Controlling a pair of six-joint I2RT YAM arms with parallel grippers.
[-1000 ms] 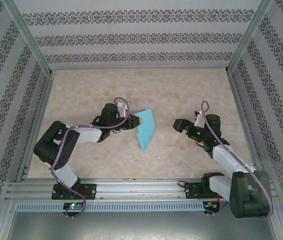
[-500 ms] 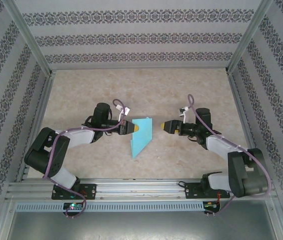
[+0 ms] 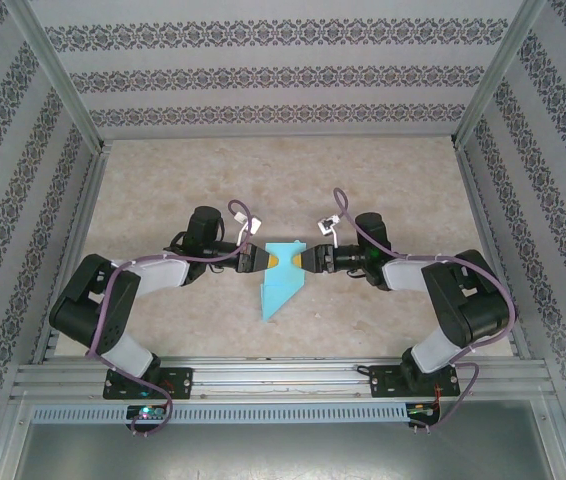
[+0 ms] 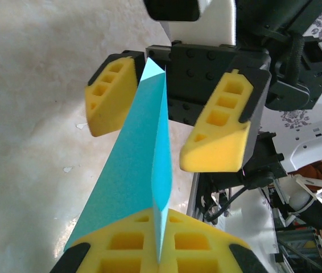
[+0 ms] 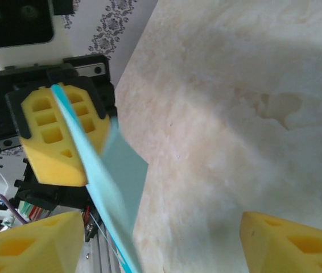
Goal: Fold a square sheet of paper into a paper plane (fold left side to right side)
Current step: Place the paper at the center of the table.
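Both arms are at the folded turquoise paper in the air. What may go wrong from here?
1. The right gripper stands open around the right edge of the folded paper, nearer one pad; closing might bend the edge sideways.
2. The left gripper is shut on one edge alone, above the table; any pull between the arms could tear the paper or slip it out.

- We see the paper (image 3: 283,278): light turquoise, folded into a slim pointed shape, its layers closed along a crease.
- It sits over the table's (image 3: 383,180) middle, point toward the table's near edge.
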